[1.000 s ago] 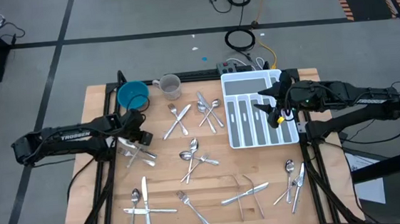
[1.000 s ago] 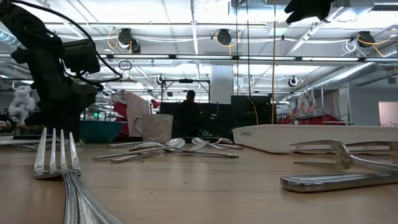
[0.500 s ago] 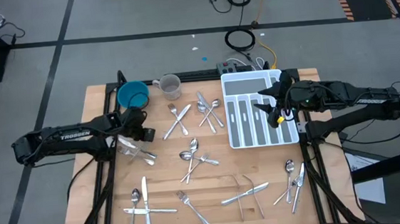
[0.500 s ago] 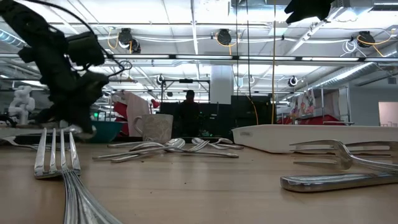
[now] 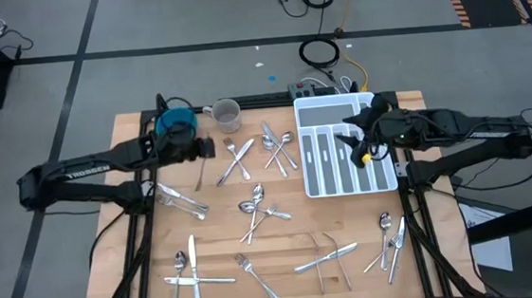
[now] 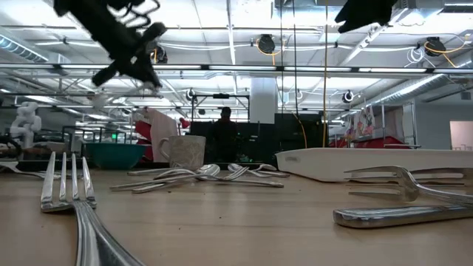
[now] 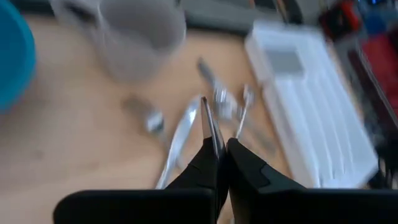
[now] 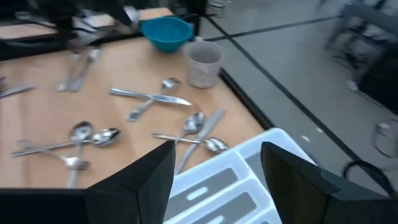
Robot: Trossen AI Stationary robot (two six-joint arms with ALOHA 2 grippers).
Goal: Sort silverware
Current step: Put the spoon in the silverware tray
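Pinching one thin utensil (image 7: pixel 208 121) partway along at upper left, the clenched left gripper (image 5: pixel 201 149) risks it swinging loose.

The wooden surface (image 5: pixel 284 262) stood on a grey concrete floor (image 5: pixel 189 22) crossed by dark tape lines — coiled cables (image 5: pixel 320 51) lay just behind it. Beyond it opened a large hall with a white column (image 6: pixel 261 96), ceiling pipes and a standing person (image 6: pixel 223 133).
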